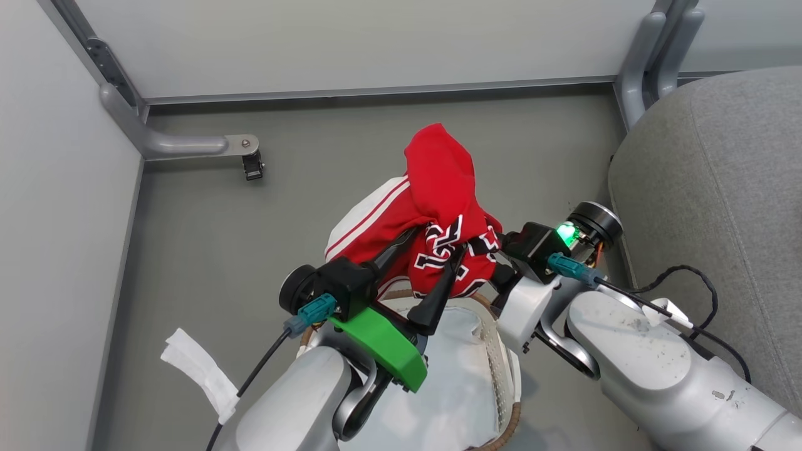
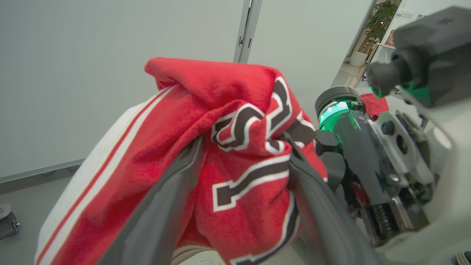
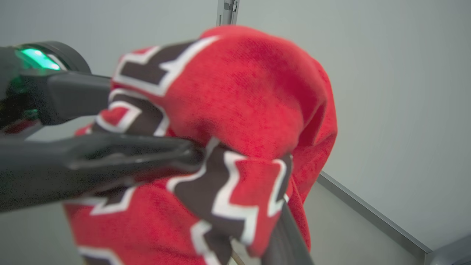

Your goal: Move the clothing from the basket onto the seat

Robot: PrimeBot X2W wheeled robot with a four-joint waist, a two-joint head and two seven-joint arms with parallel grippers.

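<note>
Clothing (image 1: 438, 188) is bunched above the basket (image 1: 501, 357), beside the seat (image 1: 720, 188). Whether the right gripper (image 1: 504, 250), buried in cloth, is clamped cannot be told.

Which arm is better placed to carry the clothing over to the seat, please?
Probably the right: the right gripper meets the clothing on its side nearest the seat; the left gripper is open, farther away.
</note>
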